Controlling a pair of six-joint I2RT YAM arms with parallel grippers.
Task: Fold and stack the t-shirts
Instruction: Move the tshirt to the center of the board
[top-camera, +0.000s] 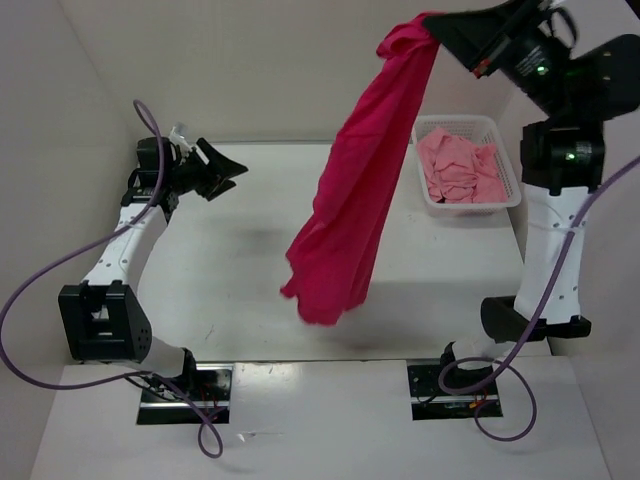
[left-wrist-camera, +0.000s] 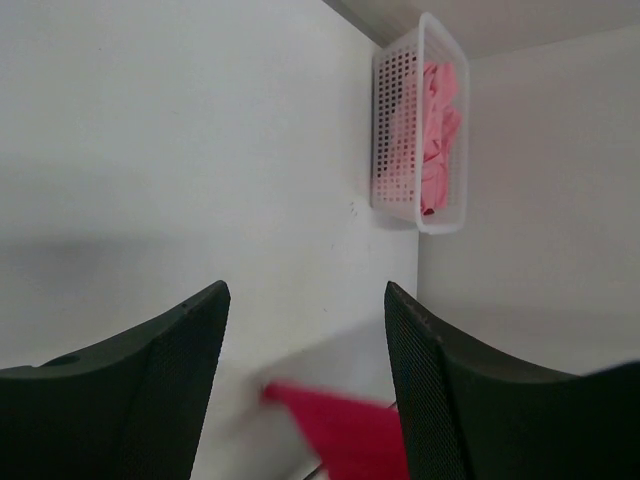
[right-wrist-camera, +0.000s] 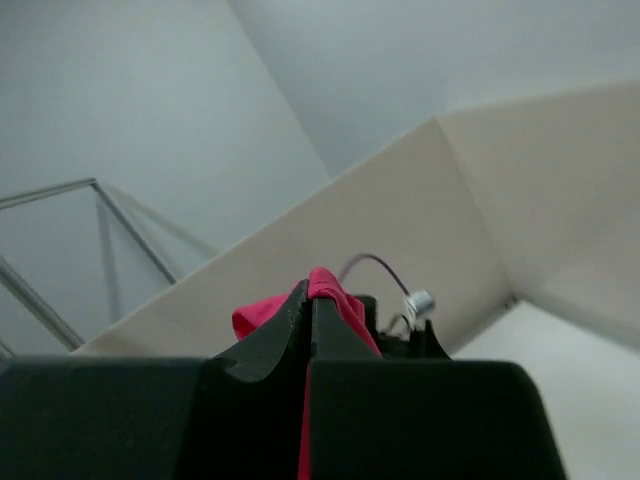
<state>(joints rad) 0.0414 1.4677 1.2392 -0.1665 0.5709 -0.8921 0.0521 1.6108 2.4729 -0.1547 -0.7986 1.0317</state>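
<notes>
The right gripper (top-camera: 432, 26) is raised high above the table's (top-camera: 220, 265) far right part. Its black jaws are pinched tight on a bunched fold of the crimson-magenta t-shirt (top-camera: 355, 180). In the right wrist view the cloth puffs up in a small ridge between the closed fingers (right-wrist-camera: 270, 340). The soft shirt hangs from this grip as a long, twisted drape slanting down to the left. Its loose lower end is wider and rumpled, over the middle of the table.

A light pink t-shirt (top-camera: 460, 165) lies crumpled in a white plastic mesh basket (top-camera: 470, 206) at the table's far right corner.

The left gripper (top-camera: 235, 178) hovers above the far left part of the matte white table. Its dark, wedge-shaped jaws are spread wide and hold nothing.
</notes>
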